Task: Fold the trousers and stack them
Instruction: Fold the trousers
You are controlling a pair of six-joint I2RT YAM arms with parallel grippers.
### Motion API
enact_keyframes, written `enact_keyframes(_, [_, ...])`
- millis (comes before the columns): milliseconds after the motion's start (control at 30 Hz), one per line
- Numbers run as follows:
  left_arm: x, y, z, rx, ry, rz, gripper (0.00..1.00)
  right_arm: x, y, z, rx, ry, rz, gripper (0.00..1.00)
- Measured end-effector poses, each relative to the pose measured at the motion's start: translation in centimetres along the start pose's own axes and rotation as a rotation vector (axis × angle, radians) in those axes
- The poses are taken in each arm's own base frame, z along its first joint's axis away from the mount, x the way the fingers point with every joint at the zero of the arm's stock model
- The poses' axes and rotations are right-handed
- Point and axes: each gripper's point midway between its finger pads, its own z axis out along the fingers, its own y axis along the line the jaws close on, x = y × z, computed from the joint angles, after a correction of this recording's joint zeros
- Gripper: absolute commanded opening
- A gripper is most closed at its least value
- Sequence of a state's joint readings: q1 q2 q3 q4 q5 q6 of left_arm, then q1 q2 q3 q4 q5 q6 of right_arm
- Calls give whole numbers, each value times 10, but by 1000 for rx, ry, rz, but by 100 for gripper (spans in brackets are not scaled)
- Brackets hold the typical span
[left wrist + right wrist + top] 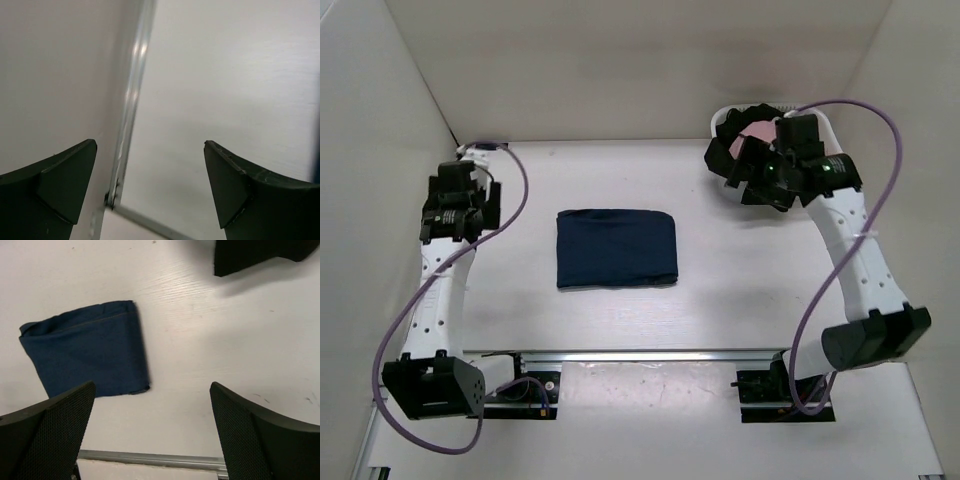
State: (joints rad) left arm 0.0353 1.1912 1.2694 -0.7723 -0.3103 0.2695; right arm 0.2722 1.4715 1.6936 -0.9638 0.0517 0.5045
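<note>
The trousers (616, 248) lie folded into a plain dark blue rectangle in the middle of the white table, flat, with nothing touching them. They also show in the right wrist view (87, 347), at the left. My left gripper (468, 172) is raised at the far left, near the side wall, well away from the trousers. Its jaws stand wide apart and empty in the left wrist view (150, 145). My right gripper (738, 150) is raised at the far right, apart from the trousers. Its jaws are wide apart and empty in the right wrist view (152, 386).
White walls (390, 110) close in the table on the left, back and right. A metal rail (650, 355) runs along the near edge between the arm bases and also shows in the right wrist view (150, 458). A metal corner strip (132, 105) runs along the foot of the left wall.
</note>
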Motion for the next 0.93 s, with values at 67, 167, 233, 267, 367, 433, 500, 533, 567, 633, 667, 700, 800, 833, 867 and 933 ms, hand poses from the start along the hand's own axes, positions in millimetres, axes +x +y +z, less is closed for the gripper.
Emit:
enact_keyframes(67, [38,28,5,-139,113,-41,100,0,-13,-19,37,-24,10,99])
enact_keyframes(167, [92,45,6,-237,256,-78,100,-8,-39,-36,145,-64,7,99])
enact_keyframes(233, [120,50,-1,-270,316,-107,100,-14,-60,-45,231,-83,6,99])
enact_keyframes(267, [128,53,-5,-283,330,-121,100,-16,-69,-49,265,-88,7,99])
enact_keyframes(367, [135,59,-17,-311,324,-157,100,-15,-91,-58,352,-83,10,99])
enact_keyframes(433, [133,61,-21,-319,305,-171,100,-13,-96,-61,375,-83,10,99])
enact_keyframes(500, [133,61,-22,-321,302,-175,100,-8,-99,-65,385,-81,8,99])
enact_keyframes(533, [133,61,-22,-321,303,-176,100,-6,-101,-68,388,-85,8,99])
enact_keyframes(567, [133,61,-22,-320,304,-177,100,-5,-102,-70,392,-88,7,99])
enact_keyframes(633, [132,61,-23,-320,303,-179,100,-3,-103,-75,396,-97,8,99])
enact_keyframes(667, [131,61,-23,-320,300,-180,100,-3,-104,-77,399,-102,8,99])
enact_keyframes(700, [130,62,-23,-320,297,-182,100,-2,-105,-78,401,-106,8,99])
enact_keyframes(800, [128,61,-23,-316,293,-185,100,2,-109,-83,415,-110,7,99])
enact_keyframes(833, [128,61,-23,-314,293,-185,100,3,-110,-84,418,-111,7,99])
enact_keyframes(867, [128,61,-23,-313,293,-185,100,4,-111,-85,422,-111,6,99])
enact_keyframes(933, [129,60,-23,-309,295,-185,100,7,-113,-85,424,-108,3,99])
